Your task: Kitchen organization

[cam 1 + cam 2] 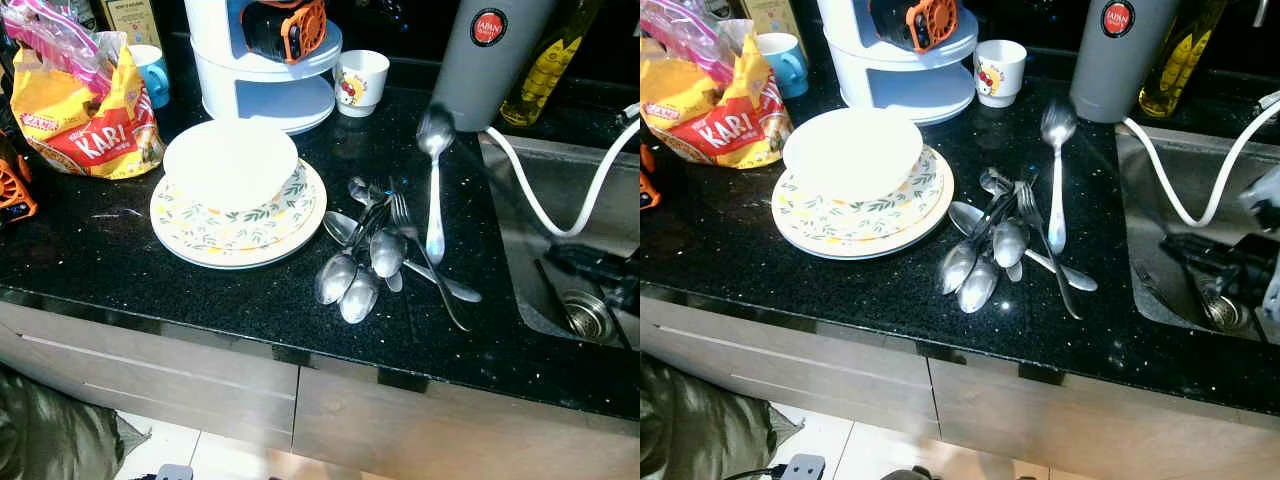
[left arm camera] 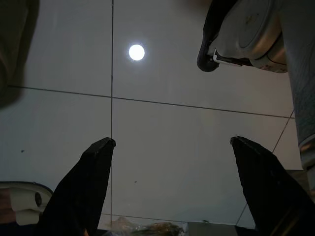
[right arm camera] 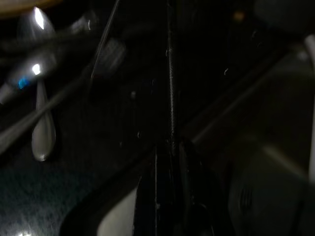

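Cutlery pile (image 1: 375,255) lies centre of black counter (image 1: 120,260), right of plates (image 1: 238,215). Right gripper (image 1: 1200,258) hovers over sink (image 1: 560,190), fingers pressed together, long dark stick held. Left gripper (image 2: 172,147), spread wide, hangs idle over floor. Single handle best isolated before pinch; tangled spoons judged likely to scatter.

A yellow snack bag (image 1: 85,110), grey flask (image 1: 485,60) and oil bottle (image 1: 545,65) stand at the counter's back.

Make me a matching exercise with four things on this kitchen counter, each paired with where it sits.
Things:
1. white bowl
2. spoon pile
3. white cup
4. snack bag

Places:
A. beside the white tiered stand
B. between the plates and the sink
C. on the stacked plates
D. far left of the counter

Pairs: 1-C, 2-B, 3-A, 4-D
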Robot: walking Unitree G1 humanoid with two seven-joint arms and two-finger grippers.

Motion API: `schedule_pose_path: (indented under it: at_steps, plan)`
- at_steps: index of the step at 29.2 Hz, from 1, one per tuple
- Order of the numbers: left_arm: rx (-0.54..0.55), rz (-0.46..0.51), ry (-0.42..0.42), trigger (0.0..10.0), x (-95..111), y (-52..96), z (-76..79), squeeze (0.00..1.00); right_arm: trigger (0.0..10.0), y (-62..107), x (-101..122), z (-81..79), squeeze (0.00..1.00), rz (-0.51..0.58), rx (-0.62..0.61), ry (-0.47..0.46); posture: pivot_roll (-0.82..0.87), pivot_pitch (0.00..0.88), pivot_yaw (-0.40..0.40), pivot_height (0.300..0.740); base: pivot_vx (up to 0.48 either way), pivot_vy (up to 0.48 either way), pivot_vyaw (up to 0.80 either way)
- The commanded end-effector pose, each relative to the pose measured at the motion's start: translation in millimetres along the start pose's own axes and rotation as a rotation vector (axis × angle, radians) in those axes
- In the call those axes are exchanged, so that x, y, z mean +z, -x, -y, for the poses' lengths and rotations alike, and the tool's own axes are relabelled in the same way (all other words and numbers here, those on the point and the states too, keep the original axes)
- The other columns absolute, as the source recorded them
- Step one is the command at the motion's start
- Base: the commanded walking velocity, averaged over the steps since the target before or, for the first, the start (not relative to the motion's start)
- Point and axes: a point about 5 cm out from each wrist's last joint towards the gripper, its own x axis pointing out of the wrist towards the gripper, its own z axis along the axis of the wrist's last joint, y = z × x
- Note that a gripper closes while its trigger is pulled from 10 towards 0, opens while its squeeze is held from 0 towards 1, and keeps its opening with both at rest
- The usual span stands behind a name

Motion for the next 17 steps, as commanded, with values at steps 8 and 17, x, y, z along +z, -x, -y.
schedule_pose_path:
  at_steps: [8, 17]
  plan:
    - [-0.012, -0.02, -0.008, 10.0, -3.4, 0.3, 0.0, 0.0, 0.0, 0.7, -8.9, -10.4, 0.0, 0.012, 0.055, -0.016, -0.04, 0.113, -0.019, 0.74, 0.0, 0.0, 0.0]
    - [-0.019, -0.022, -0.008, 10.0, -4.0, -0.7, 5.2, 0.0, 0.0, -8.0, -7.7, -15.0, 0.0, 0.051, 0.075, -0.014, -0.04, 0.109, -0.027, 0.74, 0.0, 0.0, 0.0]
